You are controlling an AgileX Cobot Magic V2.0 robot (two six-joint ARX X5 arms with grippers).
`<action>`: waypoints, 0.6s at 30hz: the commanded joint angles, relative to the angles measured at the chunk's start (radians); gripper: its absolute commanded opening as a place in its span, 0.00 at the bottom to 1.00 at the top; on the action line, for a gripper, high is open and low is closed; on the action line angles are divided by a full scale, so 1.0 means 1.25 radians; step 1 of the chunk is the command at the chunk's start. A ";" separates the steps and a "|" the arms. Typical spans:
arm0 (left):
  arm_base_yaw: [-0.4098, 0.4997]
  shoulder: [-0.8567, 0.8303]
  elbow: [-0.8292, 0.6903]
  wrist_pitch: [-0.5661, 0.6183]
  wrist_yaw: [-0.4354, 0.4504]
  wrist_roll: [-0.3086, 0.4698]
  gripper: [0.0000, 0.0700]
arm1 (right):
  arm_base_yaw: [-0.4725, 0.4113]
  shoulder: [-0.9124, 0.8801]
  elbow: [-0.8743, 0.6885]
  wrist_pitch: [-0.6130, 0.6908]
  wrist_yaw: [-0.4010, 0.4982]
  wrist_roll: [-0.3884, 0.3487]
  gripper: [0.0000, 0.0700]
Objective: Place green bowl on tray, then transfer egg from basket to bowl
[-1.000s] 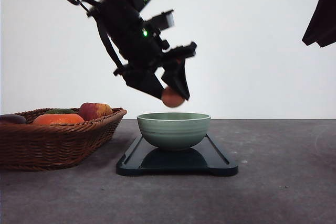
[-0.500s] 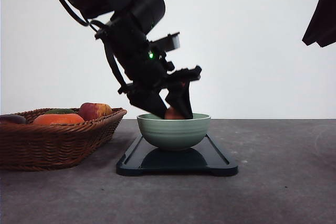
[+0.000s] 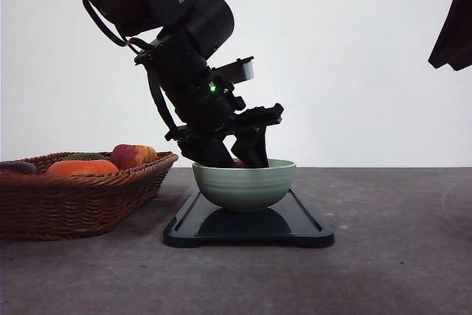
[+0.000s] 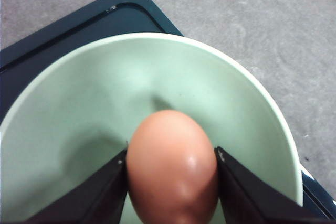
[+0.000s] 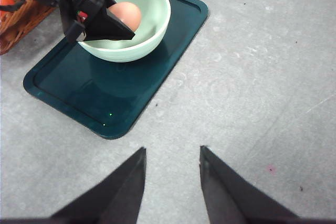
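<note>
The green bowl (image 3: 244,186) stands on the dark tray (image 3: 299,232), toward its far end in the right wrist view. My left gripper (image 3: 241,157) reaches down inside the bowl and is shut on the reddish-brown egg (image 4: 172,166), one black finger (image 4: 102,198) pressed on each side. The egg is within the bowl's (image 4: 105,93) hollow, below the rim; whether it touches the bottom I cannot tell. From the right wrist view the egg (image 5: 126,13) shows in the bowl (image 5: 153,22) between the left gripper's (image 5: 107,22) fingers. My right gripper (image 5: 172,150) is open over bare table beside the tray (image 5: 131,90).
The wicker basket (image 3: 81,201) sits left of the tray, holding a red-yellow apple (image 3: 133,156), an orange fruit (image 3: 81,168) and a dark item at its left edge. The right arm (image 3: 451,27) hangs high at the far right. Grey table lies right of the tray.
The left gripper came down with the egg from just above the bowl's rim into the bowl. The right arm has barely moved.
</note>
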 commanded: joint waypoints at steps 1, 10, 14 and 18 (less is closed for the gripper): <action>-0.007 0.017 0.018 0.009 -0.006 0.008 0.39 | 0.004 0.005 0.004 0.003 0.000 0.009 0.28; -0.005 0.027 0.018 0.006 -0.022 0.005 0.39 | 0.004 0.005 0.004 0.003 0.000 0.009 0.28; -0.005 0.027 0.018 0.003 -0.022 0.004 0.40 | 0.004 0.005 0.004 0.003 0.000 0.009 0.28; -0.005 0.029 0.018 0.004 -0.022 -0.002 0.40 | 0.003 0.005 0.004 0.003 0.000 0.009 0.28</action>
